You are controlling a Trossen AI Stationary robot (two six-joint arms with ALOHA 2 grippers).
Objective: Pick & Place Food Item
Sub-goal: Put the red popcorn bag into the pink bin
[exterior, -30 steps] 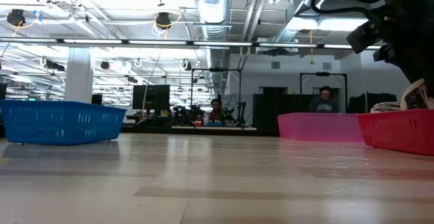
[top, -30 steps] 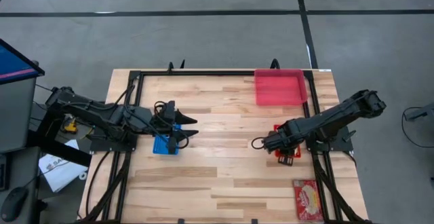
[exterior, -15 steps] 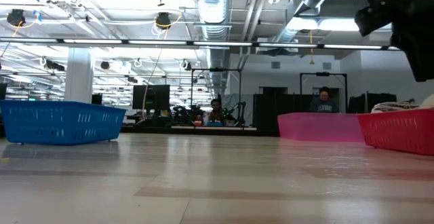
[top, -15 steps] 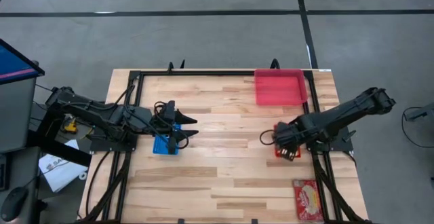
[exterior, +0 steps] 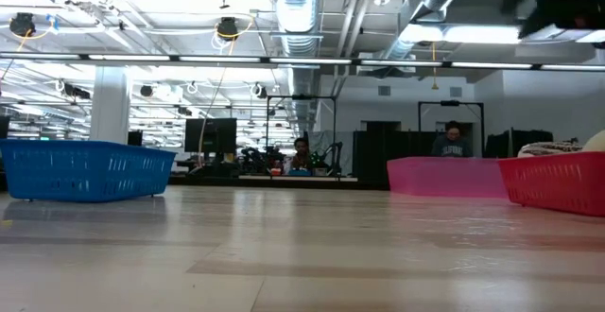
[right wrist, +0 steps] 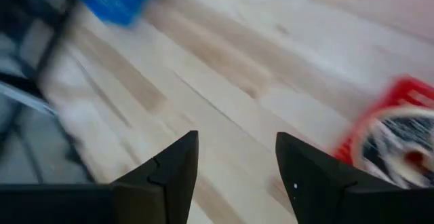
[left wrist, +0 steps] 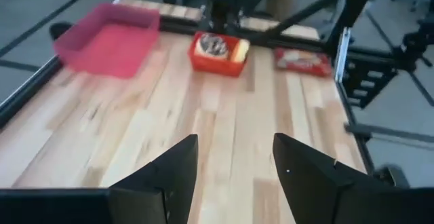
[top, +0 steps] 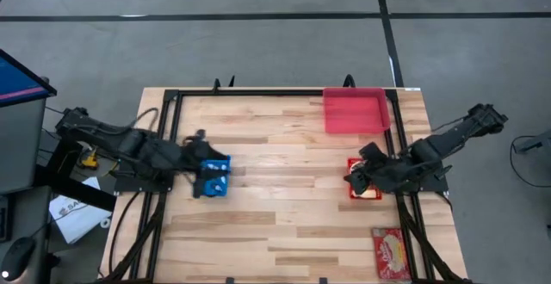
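A small red basket (top: 365, 183) stands at the table's right. In it lies a pale and dark food item (left wrist: 215, 45), also seen in the right wrist view (right wrist: 400, 139). My right gripper (right wrist: 237, 137) is open and holds nothing. It hangs above the red basket's left edge (top: 355, 179). At the table's left a blue basket (top: 215, 175) rests on the wood. My left gripper (left wrist: 235, 142) is open and empty at that basket's left side (top: 200, 174).
A pink tray (top: 355, 110) sits at the far right corner. A flat red snack packet (top: 392, 254) lies at the near right corner. A black frame (top: 284, 92) borders the table. Bare wood stretches between the two baskets. People sit in the room beyond (exterior: 454, 142).
My right gripper has let go of the food item, which now lies in the red basket. It has then risen and rolled. My left gripper has drawn back toward the left edge, uncovering the blue basket.
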